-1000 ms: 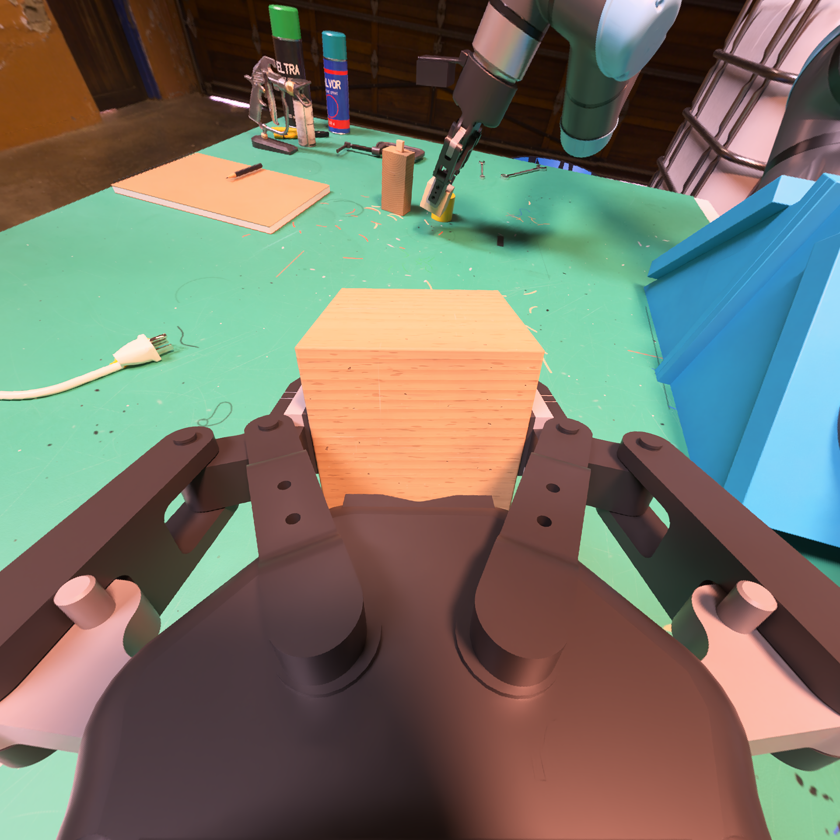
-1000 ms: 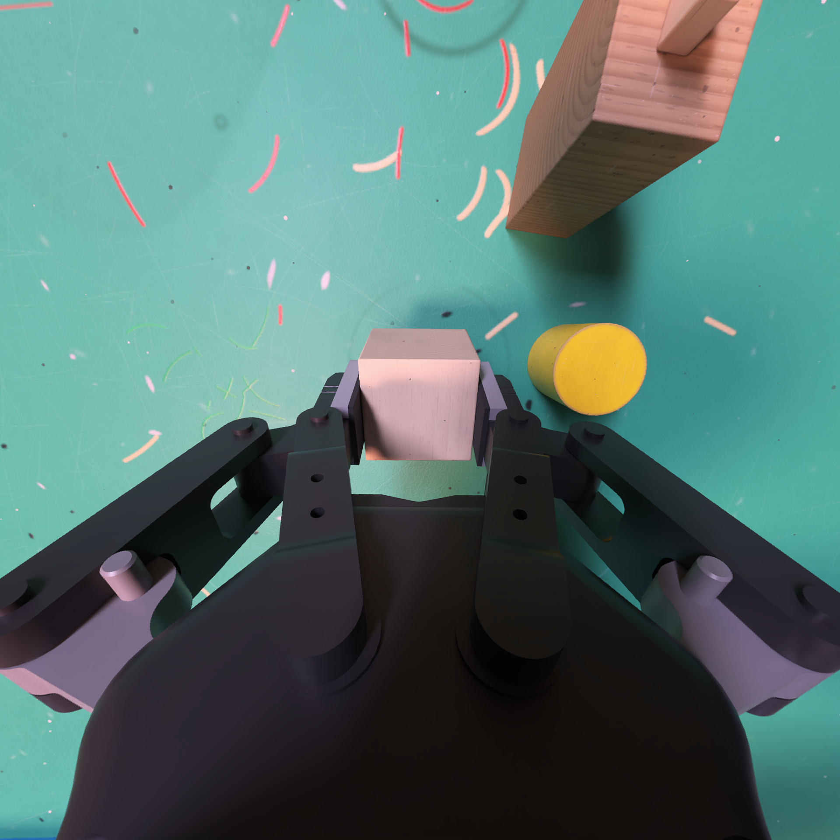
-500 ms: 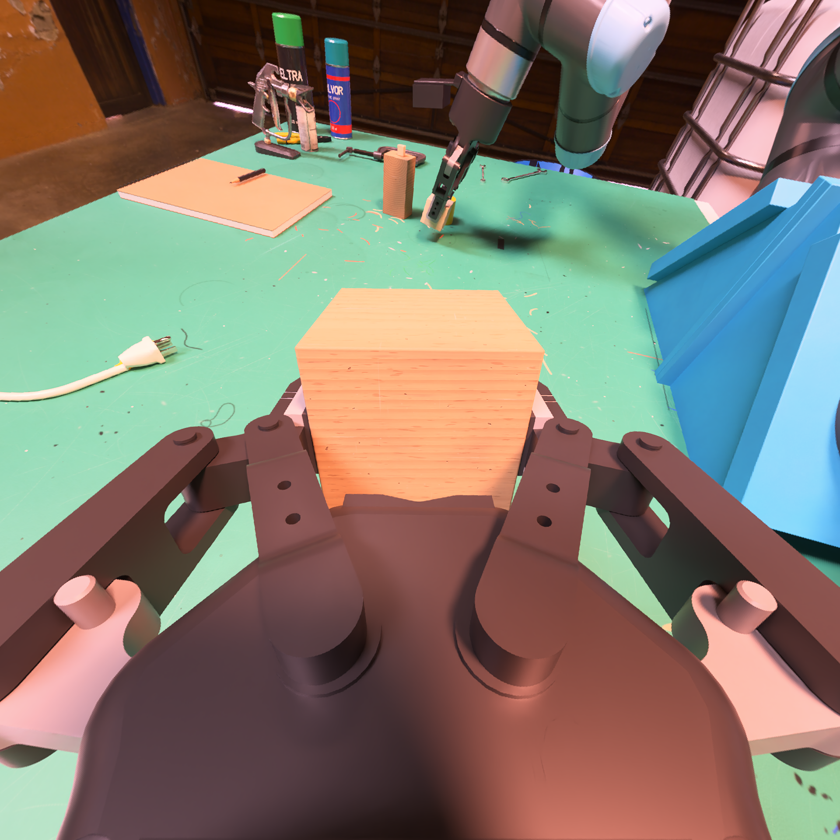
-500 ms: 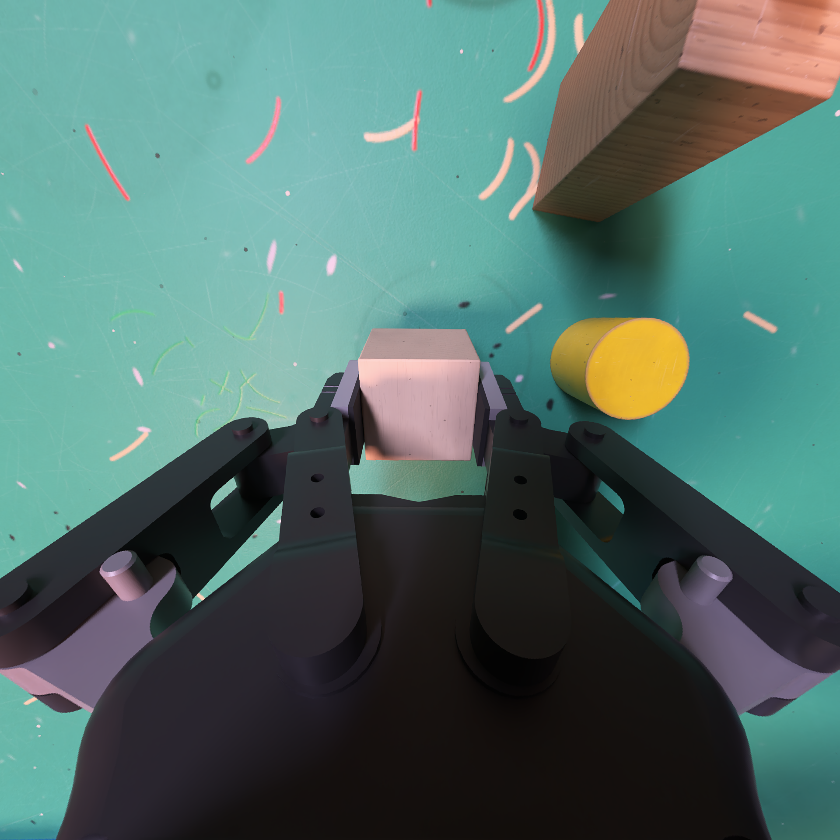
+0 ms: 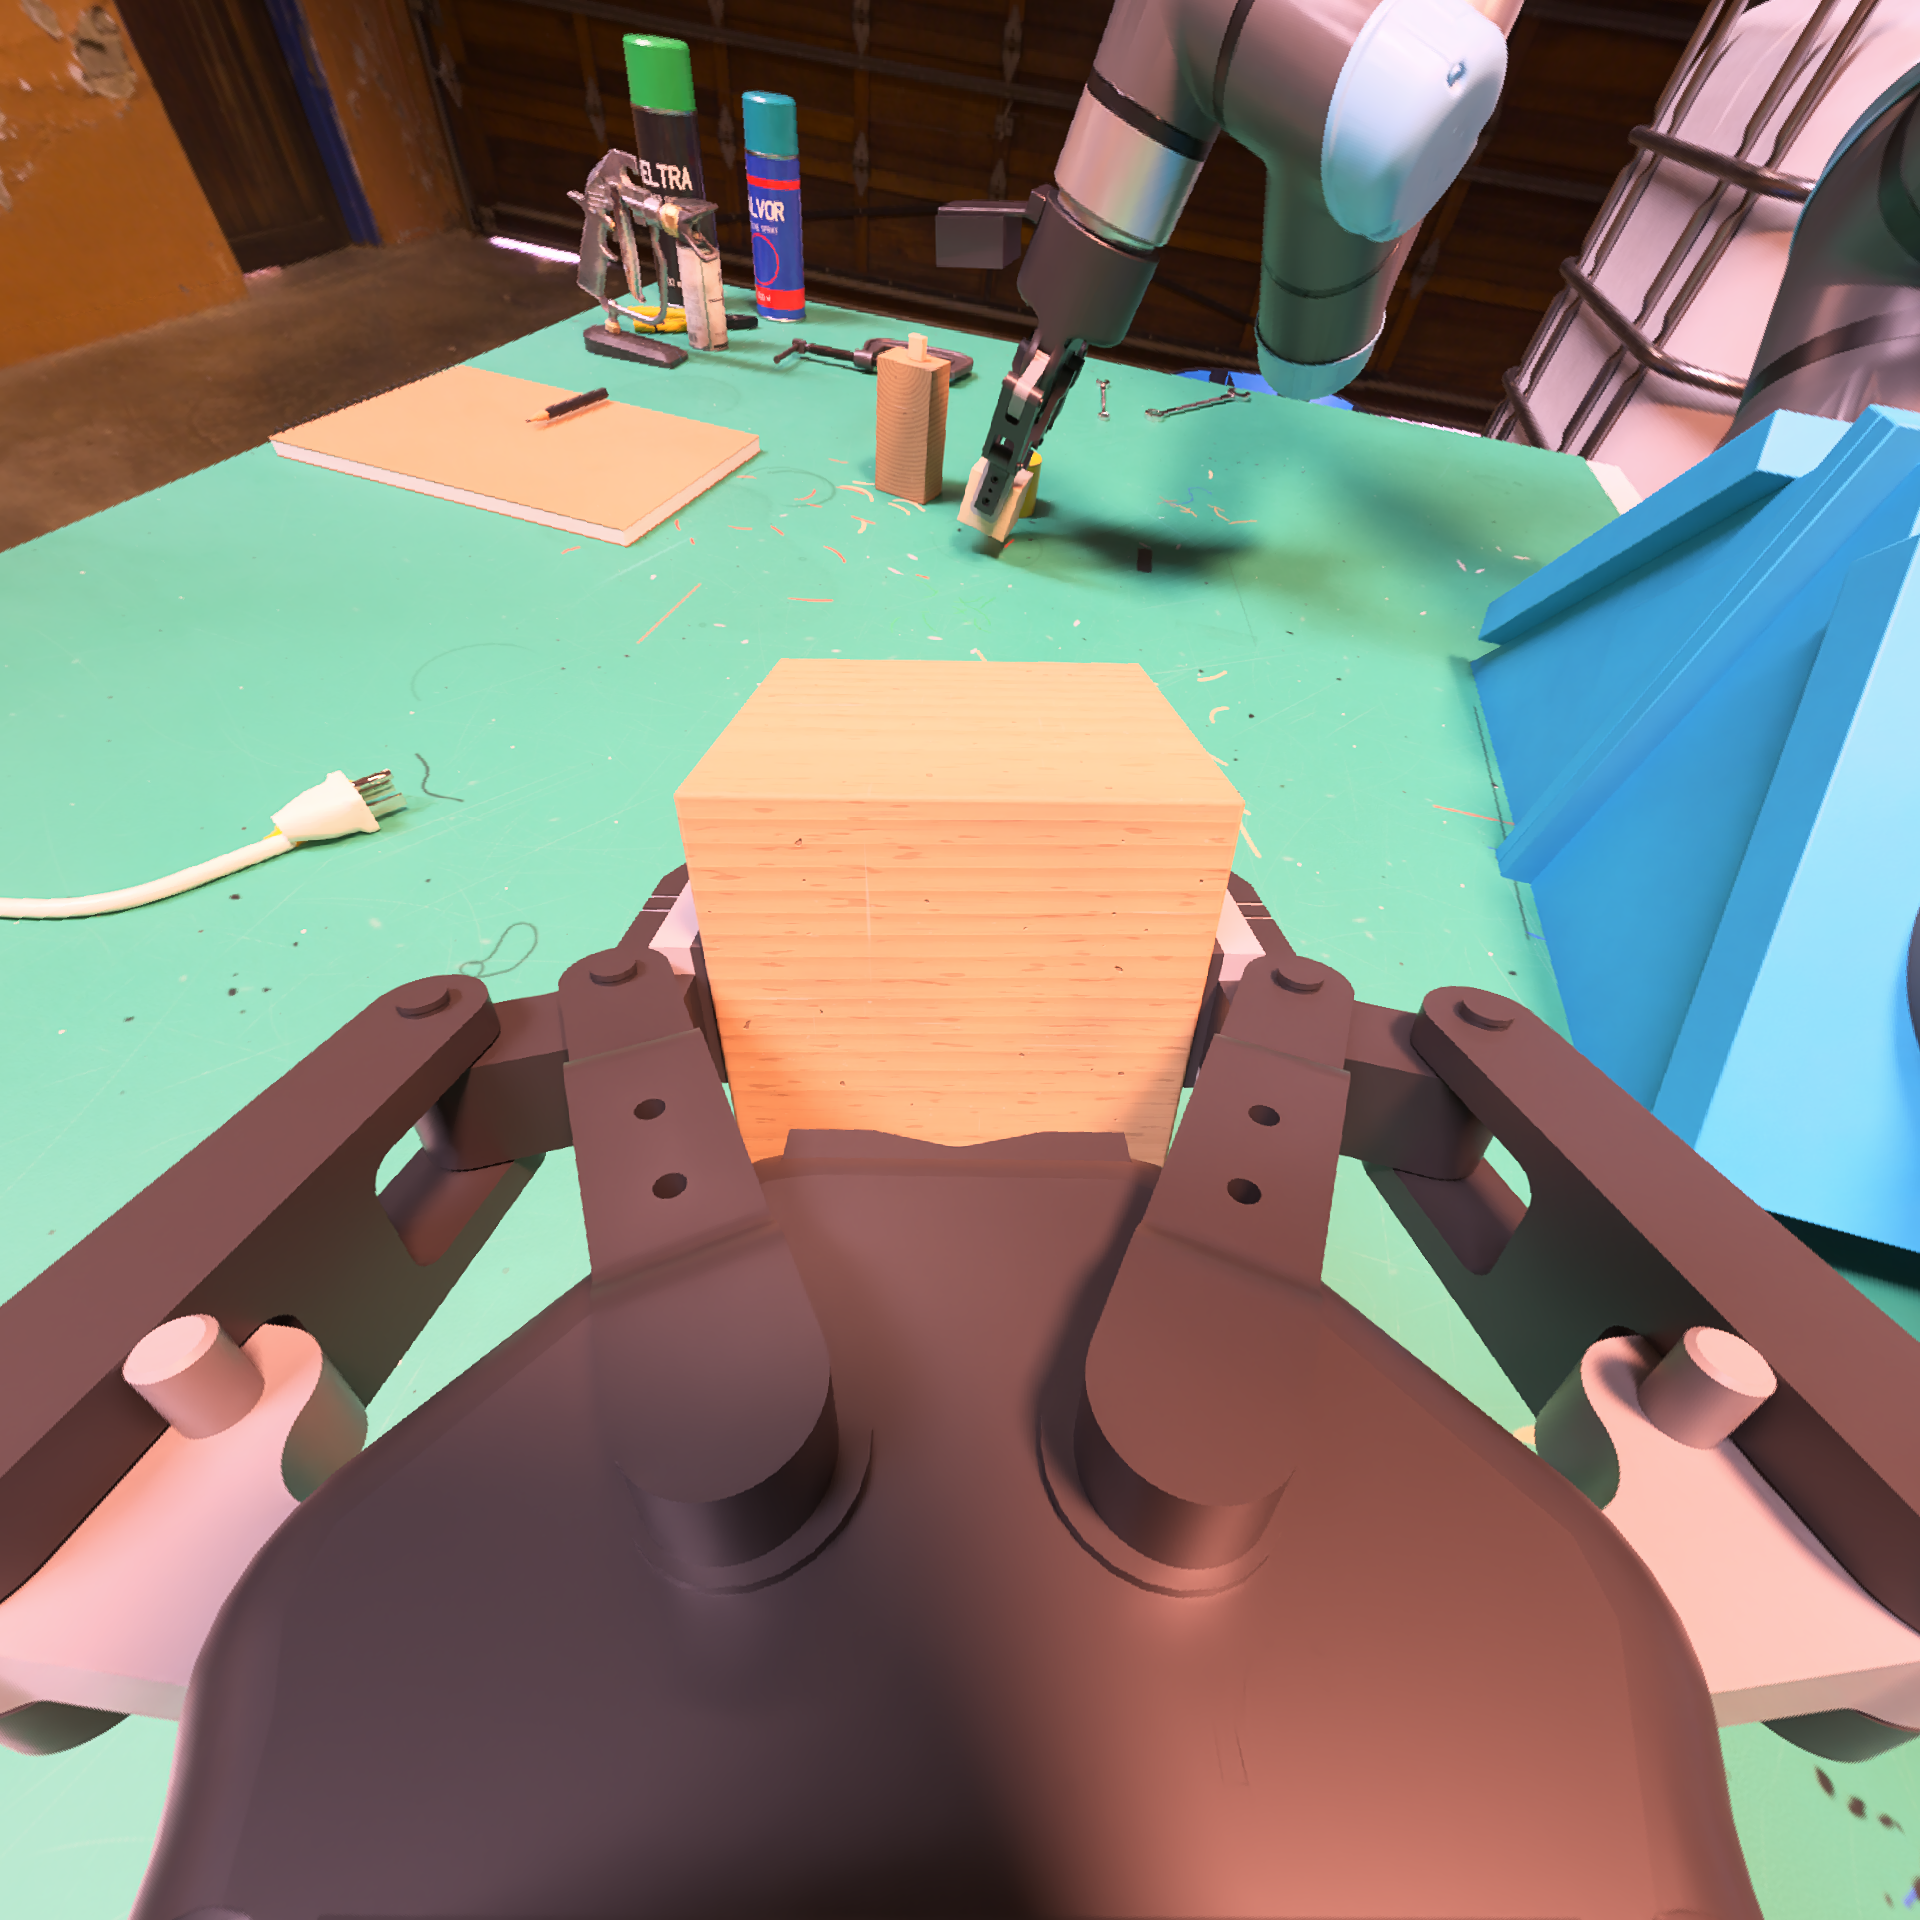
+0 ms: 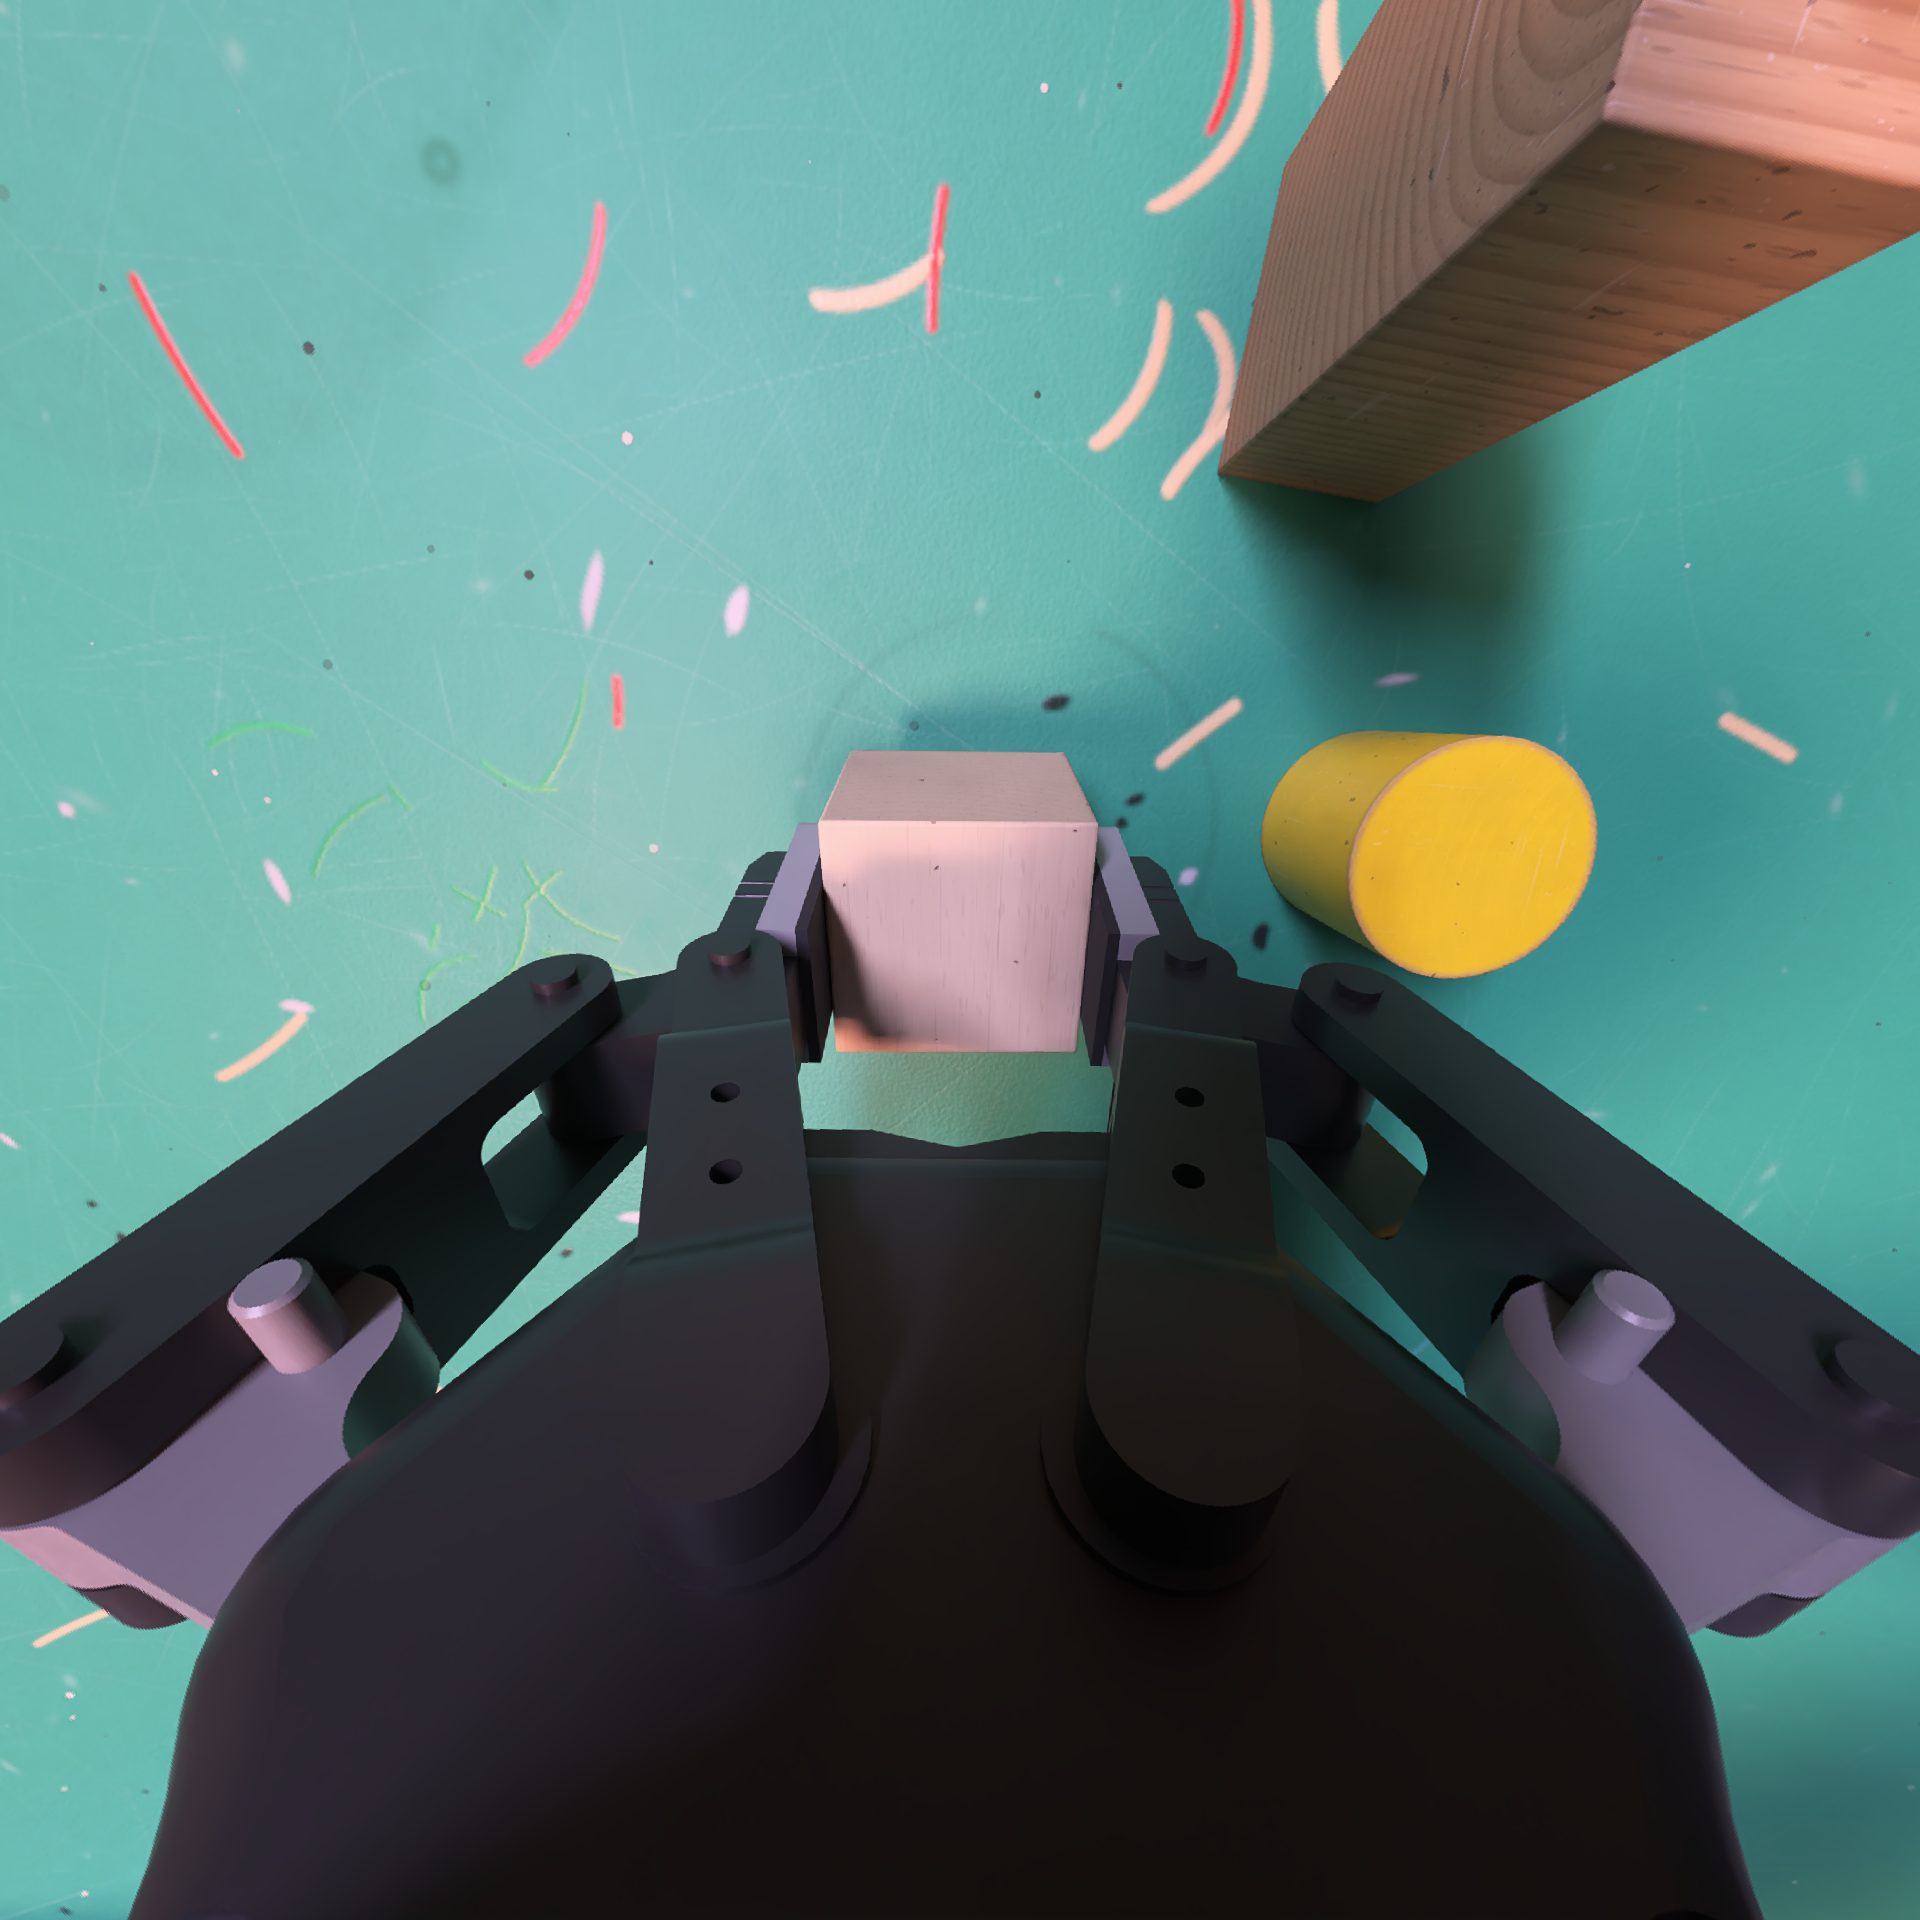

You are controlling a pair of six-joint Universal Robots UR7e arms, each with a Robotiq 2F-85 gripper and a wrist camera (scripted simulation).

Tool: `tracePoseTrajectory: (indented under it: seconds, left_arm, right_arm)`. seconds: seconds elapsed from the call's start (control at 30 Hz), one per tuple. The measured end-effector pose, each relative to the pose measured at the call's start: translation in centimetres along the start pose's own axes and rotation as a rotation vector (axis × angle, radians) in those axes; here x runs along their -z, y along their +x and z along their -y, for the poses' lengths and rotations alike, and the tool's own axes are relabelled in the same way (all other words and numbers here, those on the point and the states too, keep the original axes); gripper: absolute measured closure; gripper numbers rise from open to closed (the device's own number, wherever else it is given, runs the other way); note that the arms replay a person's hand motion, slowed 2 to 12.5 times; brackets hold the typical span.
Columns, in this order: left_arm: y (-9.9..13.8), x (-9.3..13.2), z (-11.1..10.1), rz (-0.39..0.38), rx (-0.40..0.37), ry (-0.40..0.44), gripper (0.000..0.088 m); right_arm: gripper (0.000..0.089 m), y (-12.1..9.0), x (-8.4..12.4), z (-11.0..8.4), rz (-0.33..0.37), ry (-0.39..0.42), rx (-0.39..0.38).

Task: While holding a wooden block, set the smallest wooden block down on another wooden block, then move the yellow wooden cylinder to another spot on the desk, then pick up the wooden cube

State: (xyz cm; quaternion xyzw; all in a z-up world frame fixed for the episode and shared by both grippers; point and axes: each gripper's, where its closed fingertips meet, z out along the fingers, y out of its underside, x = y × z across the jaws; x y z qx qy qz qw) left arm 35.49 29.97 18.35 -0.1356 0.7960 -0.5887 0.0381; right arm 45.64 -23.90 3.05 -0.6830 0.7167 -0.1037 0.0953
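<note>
Cube [image 6: 956, 904] pinched in right jaws; yellow cylinder [image 6: 1429, 852] just beside | left jaws pinching big block [image 5: 956, 904]

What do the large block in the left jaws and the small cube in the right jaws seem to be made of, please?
The large block looks like bare, matte wood: warm tan with fine, straight, layered grain lines. The small cube seems to be paler wood, smooth and unvarnished, with faint streaks and specks; its grain is too weak to be sure.
</note>
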Motion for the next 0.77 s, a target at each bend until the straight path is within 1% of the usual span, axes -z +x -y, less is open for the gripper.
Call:
tracePoseTrajectory:
  seconds: [0.5,0.77]
  left_arm:
    - [0.0,-0.1,-0.1,0.001,-0.002,-0.006,0.0258]
    - [-0.2,-0.1,-0.1,0.003,0.003,-0.003,0.0258]
  right_arm:
    - [0.0511,0.5,-0.7,0.8,-0.019,-0.008,-0.014]
    - [0.0511,0.6,-1.4,0.9,-0.027,-0.024,-0.02]
